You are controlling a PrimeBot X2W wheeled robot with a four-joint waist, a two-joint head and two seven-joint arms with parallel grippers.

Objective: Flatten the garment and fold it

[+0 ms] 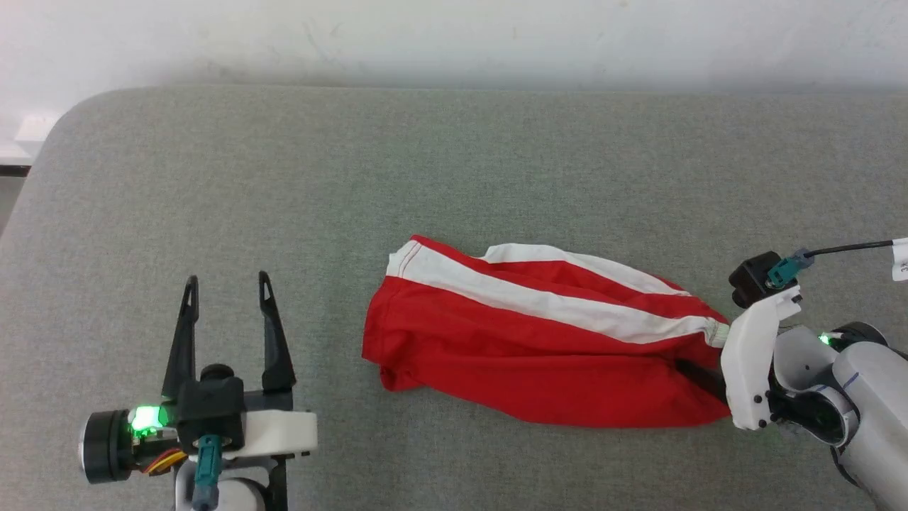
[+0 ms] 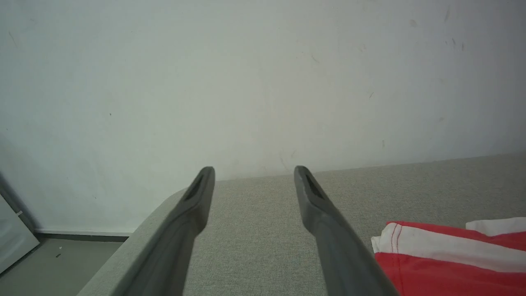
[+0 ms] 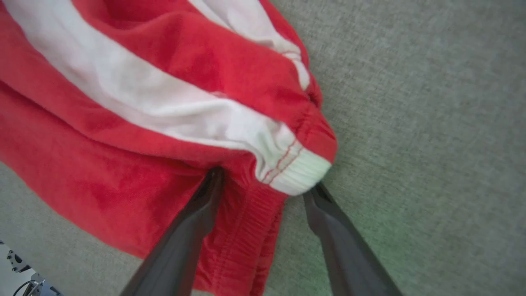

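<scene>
The red shorts (image 1: 539,355) lie crumpled near the middle of the grey fabric-covered counter (image 1: 284,177). In the head view their long axis runs left to right, tilted a little. The hemmed leg end points to the robot's left and slightly away, and the elastic waistband (image 3: 296,172) points to its right. Two broad white bands (image 1: 553,301) run along that length.

The right pincer (image 3: 263,185) reaches in from the robot's right at the waistband end, low to the counter and aimed along the shorts. Its fingers are spread wide. One tip is tucked into a red fold and the other sits just beside the white waistband corner, with the gathered elastic between them unclamped.

The left pincer (image 1: 227,282) is well apart to the left over bare counter. It is also spread wide and empty, its fingers pointing towards the pale wall (image 1: 454,35).
</scene>
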